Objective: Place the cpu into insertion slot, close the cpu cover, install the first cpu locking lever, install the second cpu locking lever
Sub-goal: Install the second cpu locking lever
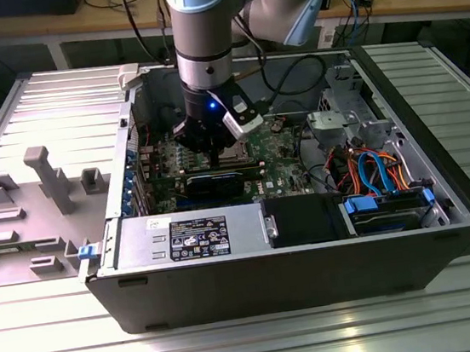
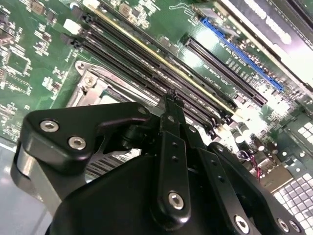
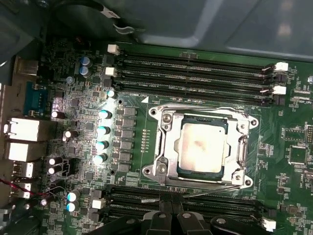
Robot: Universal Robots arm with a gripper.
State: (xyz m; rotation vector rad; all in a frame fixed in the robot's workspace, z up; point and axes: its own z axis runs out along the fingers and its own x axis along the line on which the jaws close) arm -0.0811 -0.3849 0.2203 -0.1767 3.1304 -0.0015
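Observation:
The cpu (image 3: pixel 200 147), a silver-grey square, lies flat in the insertion slot (image 3: pixel 244 181) on the green board. The cpu cover (image 3: pixel 166 142) is down around it as a silvery frame. A thin wire locking lever (image 3: pixel 215 189) runs along one side of the socket toward my gripper (image 3: pixel 169 198). The fingers (image 3: pixel 161 218) are pressed together, their tip at the lever's end; they do not grip it. In the second wrist view the gripper (image 2: pixel 171 100) ends beside a corner of the cover (image 2: pixel 90 83). In the exterior view the gripper (image 1: pixel 214 148) is deep inside the computer case.
Long black memory slots (image 3: pixel 195 68) flank the socket, with another set (image 3: pixel 225 208) by the fingertips. In the exterior view, a black card (image 1: pixel 219 182), the power supply (image 1: pixel 190 233), drive cables (image 1: pixel 371 168) and the case walls (image 1: pixel 232 292) hem in the arm. A grey fixture (image 1: pixel 46 178) stands at the exterior view's left.

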